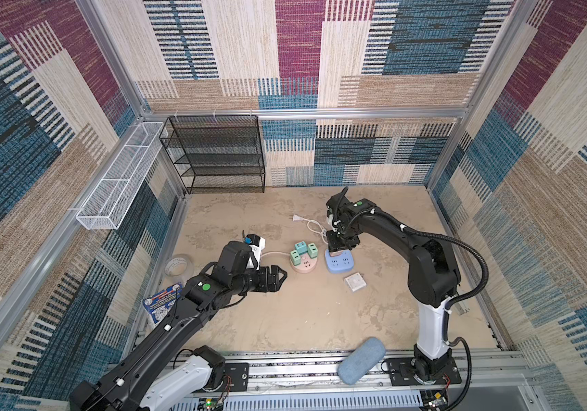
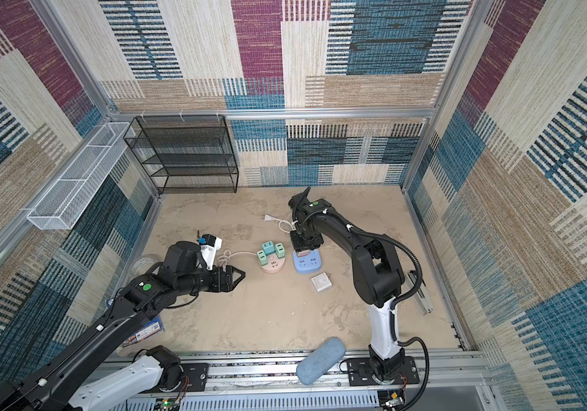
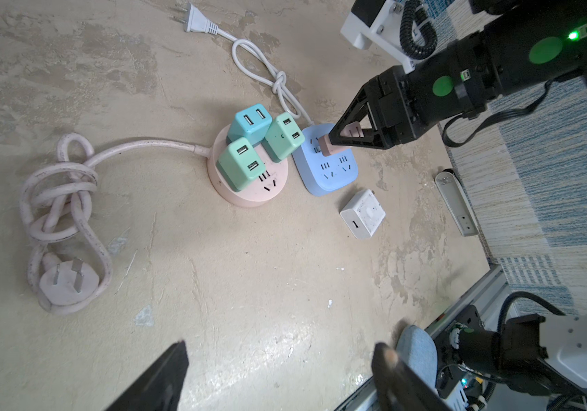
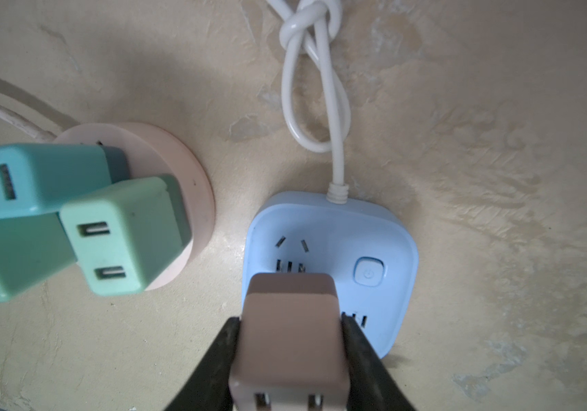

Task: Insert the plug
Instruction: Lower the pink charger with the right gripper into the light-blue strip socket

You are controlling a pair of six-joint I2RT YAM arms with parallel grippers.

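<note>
The step in hand appears to be the insertion itself. The right gripper (image 3: pixel 332 140) points down over the middle of the table, its jaws narrowed onto the two sides of a pink charger (image 4: pixel 290 341), the task's plug. It holds the charger above the far-left part of the blue power strip (image 4: pixel 384 242). In the right wrist view the charger's lower end covers most of a set of slots (image 4: pixel 290 265). The prongs are hidden, so it cannot be told whether they have entered or only sit at the face. In the left wrist view the charger looks low against the strip and slightly tilted. The left gripper (image 1: pixel 281 279) hangs with its jaws wide and empty, to the left of the round pink power strip (image 3: pixel 245 195). That strip lies just left of the blue one and carries three green and teal chargers (image 3: pixel 238 163). A white charger (image 3: pixel 363 213) lies loose just near-right of the blue strip, whose knotted white cord (image 4: pixel 311 25) trails away to the far side. The next move probably calls for squaring the charger upright over the slots and pressing straight down. The light blue strip may slide or tip under the push, so the idle left gripper could steady it.
</note>
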